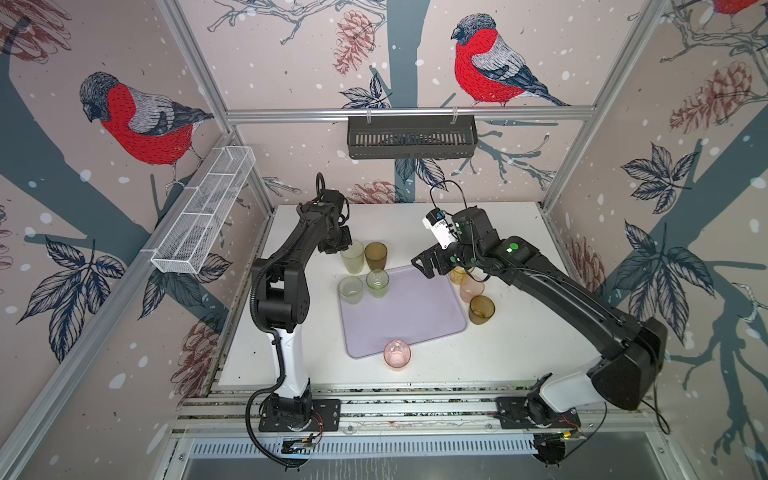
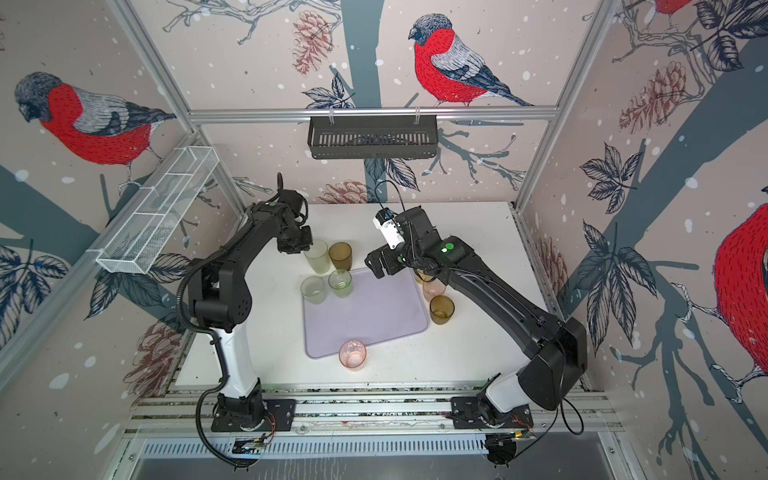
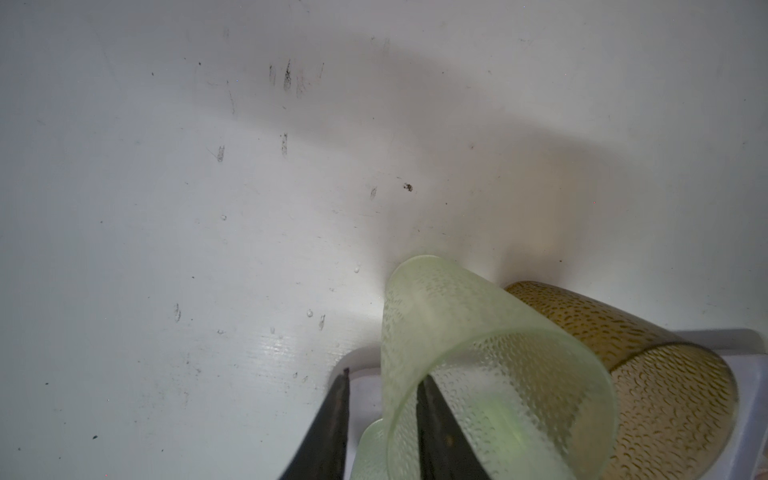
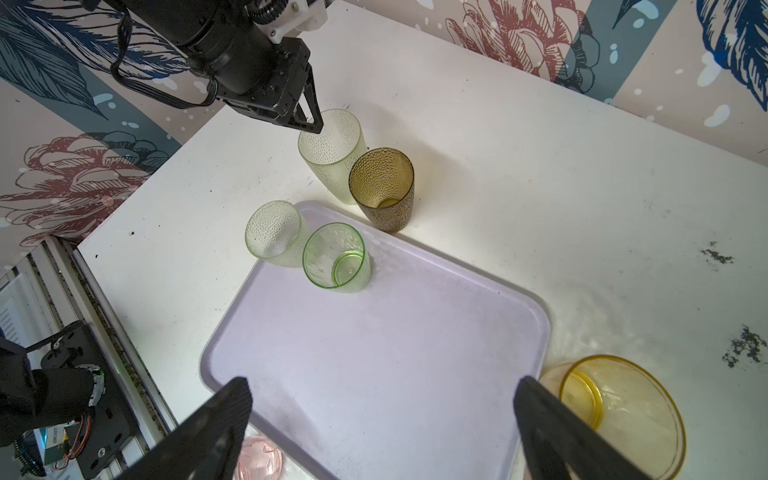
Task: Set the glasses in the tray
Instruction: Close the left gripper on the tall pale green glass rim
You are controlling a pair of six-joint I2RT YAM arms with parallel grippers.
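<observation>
The lavender tray (image 1: 407, 316) lies mid-table, with a brighter green glass (image 1: 377, 282) inside its far left corner and a pale one (image 1: 351, 289) at that corner's rim. Behind the tray stand a pale green glass (image 1: 352, 257) and a dark brown glass (image 1: 376, 255). My left gripper (image 3: 384, 376) straddles the pale green glass's (image 3: 478, 332) wall, one finger inside and the other outside with a gap. My right gripper (image 4: 384, 386) hangs open over the tray (image 4: 374, 353), holding nothing. Amber-yellow (image 4: 615, 411), peach (image 1: 471, 289) and brown (image 1: 481, 309) glasses stand right of the tray, and a pink one (image 1: 397, 353) at its front edge.
A black slotted basket (image 1: 411, 137) hangs on the back wall and a white wire-mesh basket (image 1: 203, 208) on the left wall. The right arm reaches over the glasses right of the tray. Aluminium rails run along the table's front edge.
</observation>
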